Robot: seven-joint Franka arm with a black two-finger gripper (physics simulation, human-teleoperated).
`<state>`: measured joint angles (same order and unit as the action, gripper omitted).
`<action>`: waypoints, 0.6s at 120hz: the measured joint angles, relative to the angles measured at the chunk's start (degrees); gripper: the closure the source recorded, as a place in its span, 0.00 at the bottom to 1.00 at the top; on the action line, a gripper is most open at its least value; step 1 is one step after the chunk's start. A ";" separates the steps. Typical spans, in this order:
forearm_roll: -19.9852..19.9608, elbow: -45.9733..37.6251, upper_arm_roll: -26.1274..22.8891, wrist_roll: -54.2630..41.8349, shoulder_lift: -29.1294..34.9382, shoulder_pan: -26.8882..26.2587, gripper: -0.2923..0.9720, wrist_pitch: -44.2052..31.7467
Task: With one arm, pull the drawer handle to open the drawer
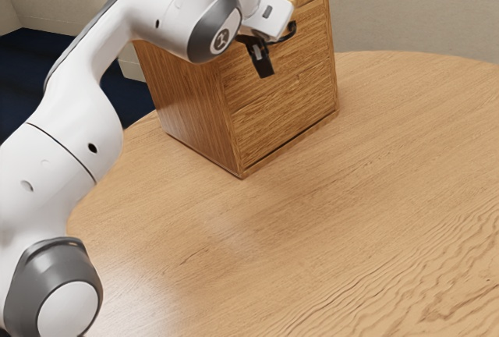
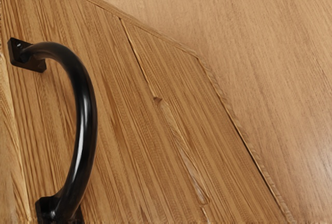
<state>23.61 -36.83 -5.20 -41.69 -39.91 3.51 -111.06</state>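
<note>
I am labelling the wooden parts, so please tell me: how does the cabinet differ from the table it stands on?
The cabinet is a straight-edged box; the table is a flat top with a rounded edge. The cabinet's wood looks darker with fine grain; the table's looks lighter with broad wavy grain. Both are wood-textured.

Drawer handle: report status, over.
End effector at the cabinet front, beside the handle. Drawer flush, unopened. No obstruction seen.
</note>
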 joint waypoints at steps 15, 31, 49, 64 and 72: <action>-0.26 -0.33 0.06 -0.03 -0.10 0.17 0.23 0.32; -0.56 -0.76 0.10 -0.01 -0.21 0.18 0.23 0.49; -0.82 -0.99 0.09 0.05 -0.36 -0.08 0.23 0.59; -1.01 -1.71 0.10 0.13 -0.46 -0.16 0.23 0.63; -1.07 -1.88 0.10 0.19 -0.49 -0.21 0.23 0.64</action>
<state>22.55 -38.71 -5.10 -41.50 -40.40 3.30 -110.42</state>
